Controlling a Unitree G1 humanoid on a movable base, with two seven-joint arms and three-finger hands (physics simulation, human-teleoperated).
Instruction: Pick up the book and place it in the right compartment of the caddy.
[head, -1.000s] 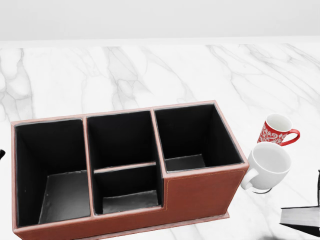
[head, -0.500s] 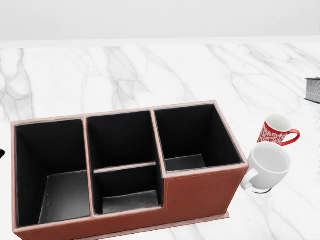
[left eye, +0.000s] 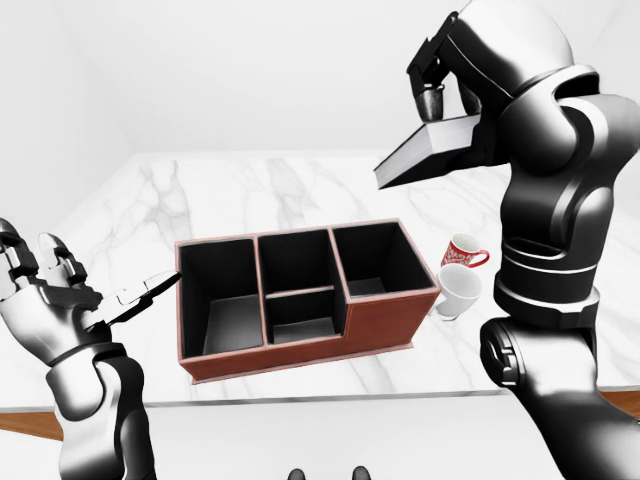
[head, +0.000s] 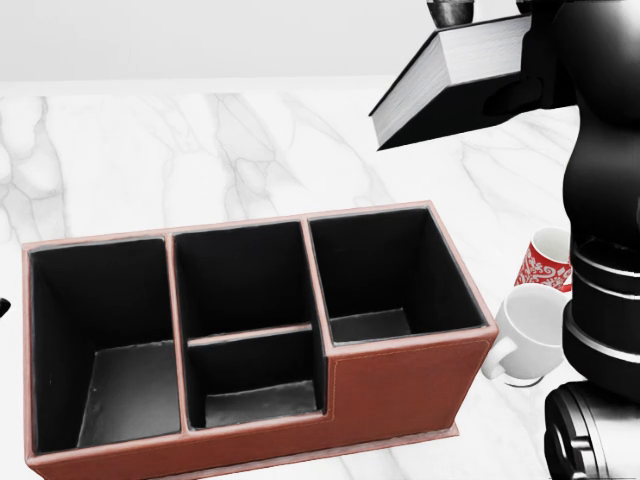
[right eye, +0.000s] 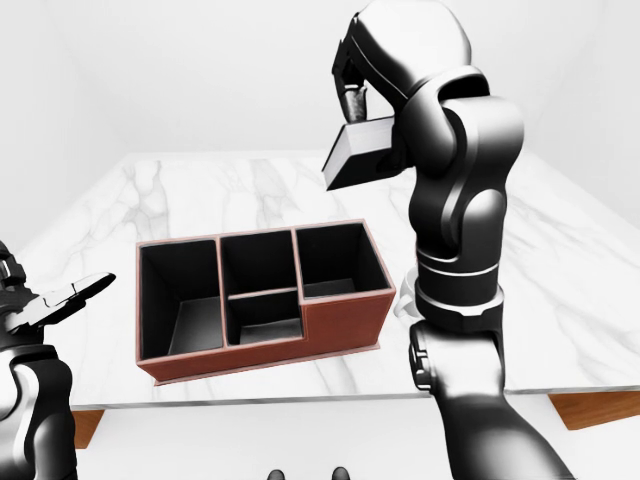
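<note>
The book (head: 450, 75), dark-covered with white page edges, hangs tilted high over the caddy's right end. My right hand (left eye: 437, 98) is shut on it from above, its fingers (head: 450, 12) gripping both covers. The red-brown caddy (head: 400, 378) stands on the marble table (left eye: 250, 190) with black-lined sections: a large left one, a middle one split in two, and an empty right compartment (head: 385, 270). The book is well above the rim, touching nothing. My left hand (left eye: 60, 290) hovers open to the left of the caddy, fingers spread.
A red patterned mug (head: 545, 262) and a white mug (head: 530, 330) stand just right of the caddy's right wall, partly behind my right arm (head: 610, 250). The table's near edge (right eye: 300, 405) runs below the caddy.
The right arm has lifted the book from the lower right edge of the head view up to the top right, above the caddy. The caddy, mugs and left hand have not moved.
</note>
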